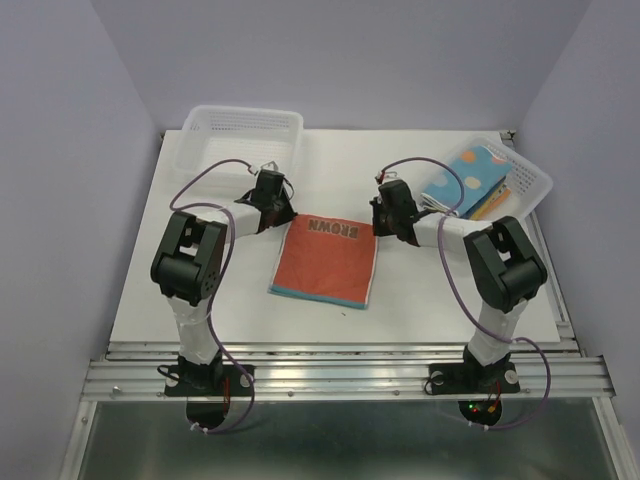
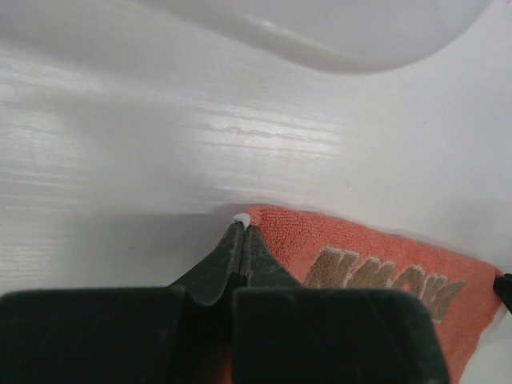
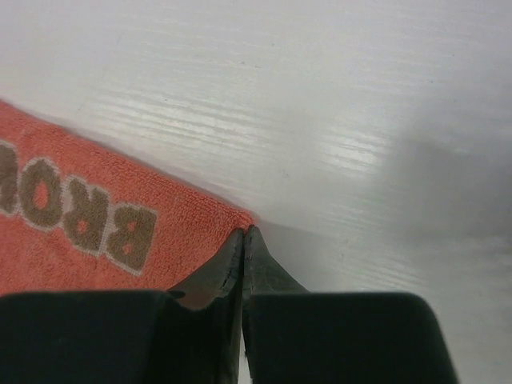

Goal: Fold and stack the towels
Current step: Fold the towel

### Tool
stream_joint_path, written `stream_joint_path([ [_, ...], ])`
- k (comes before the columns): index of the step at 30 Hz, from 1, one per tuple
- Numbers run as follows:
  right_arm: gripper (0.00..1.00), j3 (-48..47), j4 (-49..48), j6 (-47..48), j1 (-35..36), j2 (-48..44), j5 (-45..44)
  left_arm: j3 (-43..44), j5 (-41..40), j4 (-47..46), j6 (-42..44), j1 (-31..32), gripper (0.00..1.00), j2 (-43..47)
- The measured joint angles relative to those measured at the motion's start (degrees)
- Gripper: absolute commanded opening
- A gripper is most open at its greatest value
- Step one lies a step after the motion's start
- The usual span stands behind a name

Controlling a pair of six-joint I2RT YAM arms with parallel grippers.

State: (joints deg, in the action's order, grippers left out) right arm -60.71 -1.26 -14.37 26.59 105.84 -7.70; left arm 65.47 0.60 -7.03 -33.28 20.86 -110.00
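A red-orange towel (image 1: 325, 260) with brown "BROWN" lettering lies flat in the middle of the table, a teal-blue trim along its near edge. My left gripper (image 1: 291, 215) is at its far left corner. In the left wrist view the gripper (image 2: 241, 222) is shut, with a white bit of the towel's (image 2: 360, 256) corner trim showing at the tips. My right gripper (image 1: 379, 226) is at the far right corner. In the right wrist view the gripper (image 3: 244, 232) is shut right at the towel's (image 3: 80, 232) corner. A light blue dotted towel (image 1: 470, 175) and an orange one (image 1: 490, 205) lie in the right basket.
An empty white lattice basket (image 1: 240, 135) stands at the back left; its rim shows in the left wrist view (image 2: 336, 40). A second white basket (image 1: 530, 172) stands at the back right, angled. Purple walls close in on both sides.
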Motion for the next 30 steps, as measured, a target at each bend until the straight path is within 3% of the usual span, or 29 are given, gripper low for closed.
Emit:
stream_joint_path([
  [15, 0.01, 10.5, -1.2, 1.0, 1.3, -16.0, 13.2, -15.6, 4.3, -8.0, -1.8, 0.0, 0.00, 15.9],
  [30, 0.01, 19.9, -0.1, -4.2, 14.5, -28.2, 12.5, -36.2, 6.2, -12.6, -6.1, 0.0, 0.00, 34.1],
])
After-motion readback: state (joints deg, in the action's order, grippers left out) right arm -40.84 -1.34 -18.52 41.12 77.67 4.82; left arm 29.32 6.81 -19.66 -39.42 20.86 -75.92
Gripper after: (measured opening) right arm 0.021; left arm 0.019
